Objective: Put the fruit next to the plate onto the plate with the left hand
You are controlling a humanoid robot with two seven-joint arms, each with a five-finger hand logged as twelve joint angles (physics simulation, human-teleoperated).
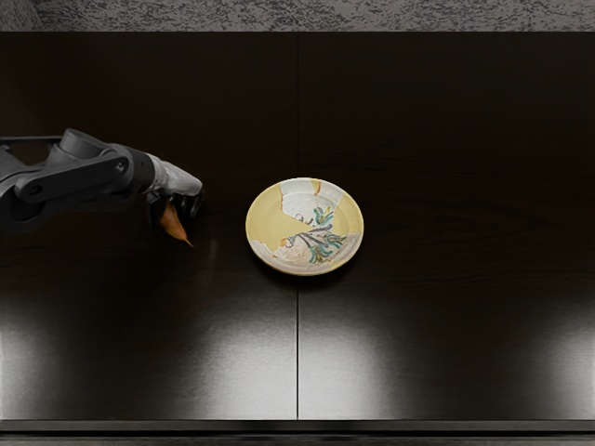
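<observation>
Left robot hand (175, 197) comes in from the left edge, fingers (191, 206) curled down and pinching the top of the fruit (173, 224). Fruit is orange-brown, lower tip pointing toward the plate (265, 223). It's left of the plate, near but clearly apart, not on it. Can't tell if the fruit touches the dark bench (418, 325) or is lifted off it. Plate is yellow and white with a leafy pattern, sitting mid-bench.
</observation>
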